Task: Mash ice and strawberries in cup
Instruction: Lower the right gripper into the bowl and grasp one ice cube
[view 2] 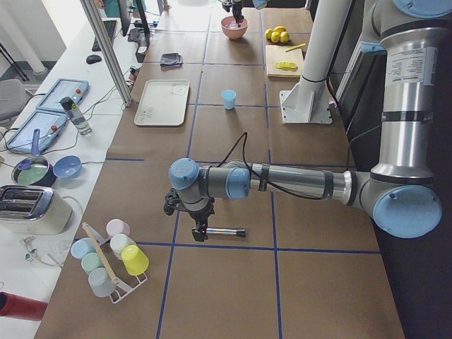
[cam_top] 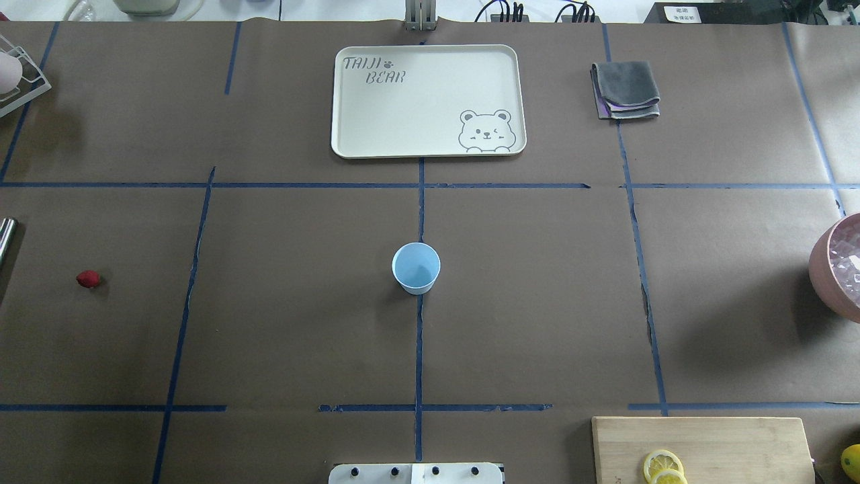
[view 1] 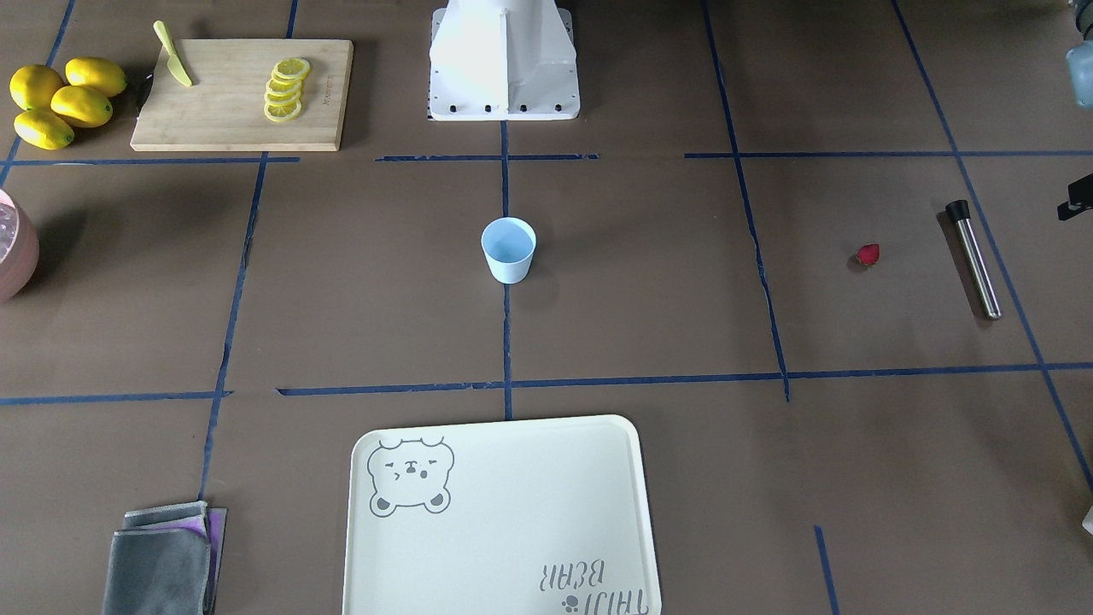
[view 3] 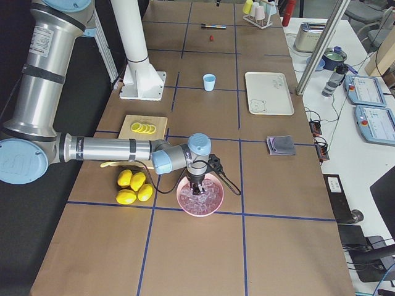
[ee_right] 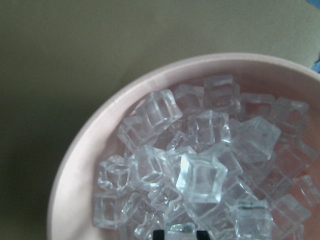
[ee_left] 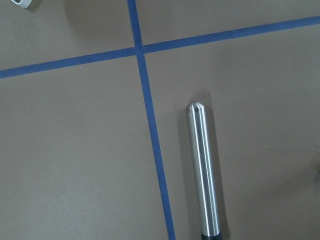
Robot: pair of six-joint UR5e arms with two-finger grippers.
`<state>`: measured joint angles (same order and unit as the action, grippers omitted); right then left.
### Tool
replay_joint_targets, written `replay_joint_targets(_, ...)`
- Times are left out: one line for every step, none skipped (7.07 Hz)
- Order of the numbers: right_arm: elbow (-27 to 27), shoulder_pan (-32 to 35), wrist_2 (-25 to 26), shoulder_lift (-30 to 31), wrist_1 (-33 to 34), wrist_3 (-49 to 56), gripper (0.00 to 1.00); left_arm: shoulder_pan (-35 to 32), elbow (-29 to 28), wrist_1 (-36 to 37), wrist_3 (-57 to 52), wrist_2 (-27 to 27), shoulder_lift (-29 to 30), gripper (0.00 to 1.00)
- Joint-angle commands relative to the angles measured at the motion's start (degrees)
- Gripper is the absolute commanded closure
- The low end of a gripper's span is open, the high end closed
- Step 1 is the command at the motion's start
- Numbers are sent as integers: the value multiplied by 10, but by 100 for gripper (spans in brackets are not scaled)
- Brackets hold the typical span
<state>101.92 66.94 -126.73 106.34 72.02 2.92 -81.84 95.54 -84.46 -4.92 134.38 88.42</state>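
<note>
The pale blue cup (view 1: pixel 508 249) stands upright and empty at the table's middle; it also shows in the overhead view (cam_top: pixel 416 267). The red strawberry (cam_top: pixel 88 279) lies alone on the paper, far to my left. The ice (ee_right: pixel 200 175) fills a pink bowl (ee_right: pixel 85 165) at my far right. My right gripper (ee_right: pixel 180 234) hangs just over the ice; only its two dark tips show, apart. My left gripper (view 2: pixel 200 229) points down over a steel muddler (ee_left: pixel 202 170). No fingers show in the left wrist view, so I cannot tell its state.
The muddler (view 1: pixel 973 259) lies beyond the strawberry (view 1: pixel 867 254). A cream tray (cam_top: pixel 356 121) and a folded grey cloth (cam_top: pixel 626 89) lie at the far side. A cutting board (view 1: pixel 222 111) with lemon slices (view 1: pixel 286 88), a knife and whole lemons (view 1: pixel 64 101) sits near the bowl (cam_top: pixel 823 262).
</note>
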Motion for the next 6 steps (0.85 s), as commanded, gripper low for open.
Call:
replay_joint_targets(16,6,-2,5,0,4,99,-1,1,0,1,1,0,0)
replay_joint_targets(46,24,-14,7,13,4,100,-1,2,0,1,1,0,0)
replay_joint_targets(92,56,-25,10,63,6,100,-1,3,0,1,1,0,0)
replay_joint_targets(143,67,-26,-2,131,3,100,-1,3,0,1,1,0,0)
replay_joint_targets(174,66,-31,-32,178,-14,100,-1,4,0,1,1,0,0)
replay_joint_targets(169,66,-54,-90,201,-57,100,-2,6,0,1,1,0,0)
